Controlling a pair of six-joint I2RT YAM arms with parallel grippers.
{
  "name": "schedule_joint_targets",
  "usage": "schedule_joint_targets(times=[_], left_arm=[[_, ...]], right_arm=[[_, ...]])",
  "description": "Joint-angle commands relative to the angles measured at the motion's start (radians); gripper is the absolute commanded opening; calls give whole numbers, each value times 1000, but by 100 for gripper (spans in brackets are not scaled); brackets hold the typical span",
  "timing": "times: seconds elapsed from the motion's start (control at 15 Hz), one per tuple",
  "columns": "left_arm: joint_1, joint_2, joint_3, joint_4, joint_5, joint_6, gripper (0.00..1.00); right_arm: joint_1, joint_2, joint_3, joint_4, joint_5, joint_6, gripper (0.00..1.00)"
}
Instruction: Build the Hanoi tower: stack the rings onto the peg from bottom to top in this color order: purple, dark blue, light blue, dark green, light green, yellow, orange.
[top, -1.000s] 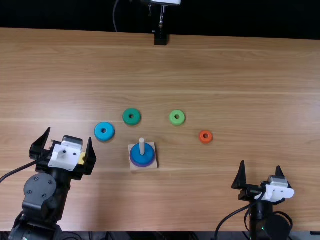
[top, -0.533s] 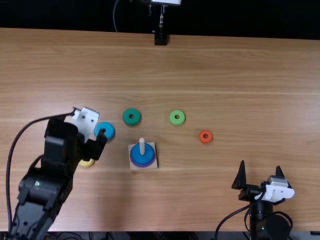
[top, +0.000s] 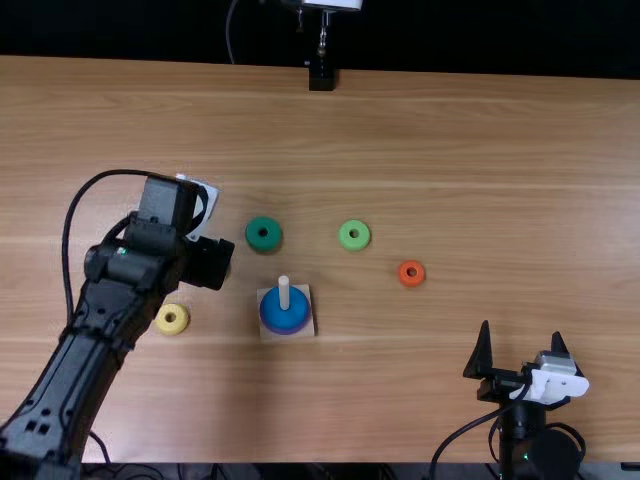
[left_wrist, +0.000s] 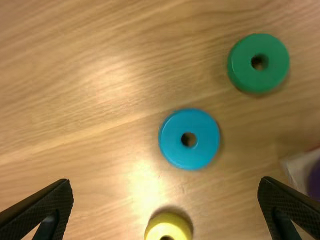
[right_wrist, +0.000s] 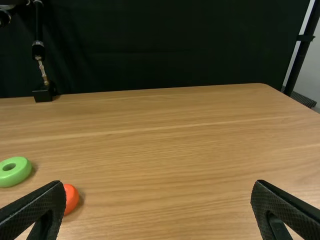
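I have the left gripper (left_wrist: 165, 182) left of the peg (top: 284, 292) and on its far side, fingers spread with nothing between them; if I lower it off-centre, one finger could land on a ring instead of beside it. The right gripper (top: 521, 329), well right of the peg on the near side, is spread and empty too, and a joint move with the left risks arms crossing. The wooden base (top: 266, 333) sits under the peg and could skid if I press a ring down misaligned. The purple ring (top: 287, 333) is lowest around the peg, the dark blue ring (top: 285, 317) around it above; a careless fingertip might lift that one. The light blue ring (left_wrist: 172, 145), left of the peg and farther out, looks like my next pick; held tilted, its hole could catch on the peg's tip. The dark green ring (top: 254, 237), just beyond the peg, could get clipped on a low carry. The light green ring (top: 344, 238), beyond and right of the peg, tempts a wrong-order grab. The yellow ring (top: 172, 328), left of the peg, might be nudged by wide fingers. The orange ring (top: 404, 275), right of the peg, is small enough to squirt from a poor pinch.
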Motion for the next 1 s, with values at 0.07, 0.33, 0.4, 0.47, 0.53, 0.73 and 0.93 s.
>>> schedule_joint_targets(times=[0.07,0.33,0.4,0.47,0.53,0.73,0.93], left_arm=[[3,104,58,0,5,-75,100],[1,249,109,-4,5,-66,100],[-3,272,118,-2,5,-64,100],[-6,290,127,-2,7,-64,100],[-6,308,138,-2,7,-64,100],[-14,336,140,-4,5,-64,100],[-17,382,141,-5,5,-64,100]], right_arm=[[-10,-12,-12,-29,-1,3,100],[-10,-12,-10,-29,0,3,100],[-11,-12,-12,-29,0,3,100],[-11,-12,-10,-29,-1,3,100],[-10,-12,-12,-29,0,3,100],[-10,-12,-12,-29,0,3,100],[-11,-12,-12,-29,-1,3,100]])
